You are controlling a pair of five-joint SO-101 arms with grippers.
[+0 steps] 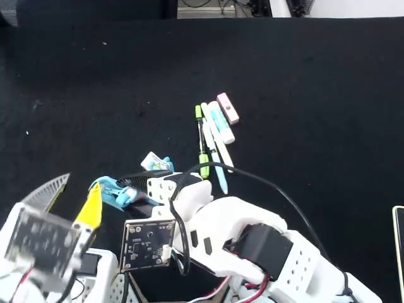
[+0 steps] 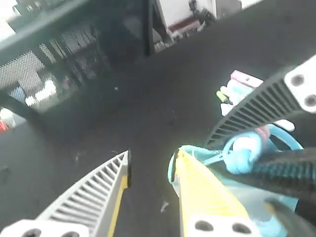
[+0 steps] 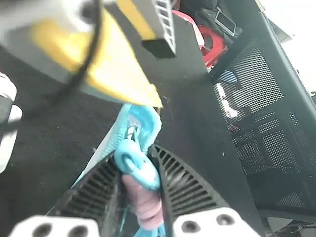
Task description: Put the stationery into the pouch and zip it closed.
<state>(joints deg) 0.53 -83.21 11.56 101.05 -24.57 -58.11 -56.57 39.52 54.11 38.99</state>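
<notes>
The light blue pouch (image 1: pixel 112 192) hangs above the table's front left. My right gripper (image 1: pixel 129 189) is shut on its zip end, the black fingers (image 3: pixel 185 185) clamping a blue loop and a pinkish piece (image 3: pixel 140 165). My left gripper (image 1: pixel 81 183) stands open just left of it, and its yellow finger (image 2: pixel 200 192) touches the pouch (image 2: pixel 249 148) edge while the grey finger (image 2: pixel 96 195) hangs free. The stationery lies in a cluster behind the pouch: a green pen (image 1: pixel 202 142), white and light blue pens (image 1: pixel 218 126), and a pink eraser (image 1: pixel 228 108).
Black cloth covers the table (image 1: pixel 95 76). The right arm's cable (image 1: pixel 278 192) arcs over the cloth near the pens. A flat object (image 1: pixel 399 233) lies at the right edge. A black mesh rack (image 3: pixel 256 98) stands beside the table.
</notes>
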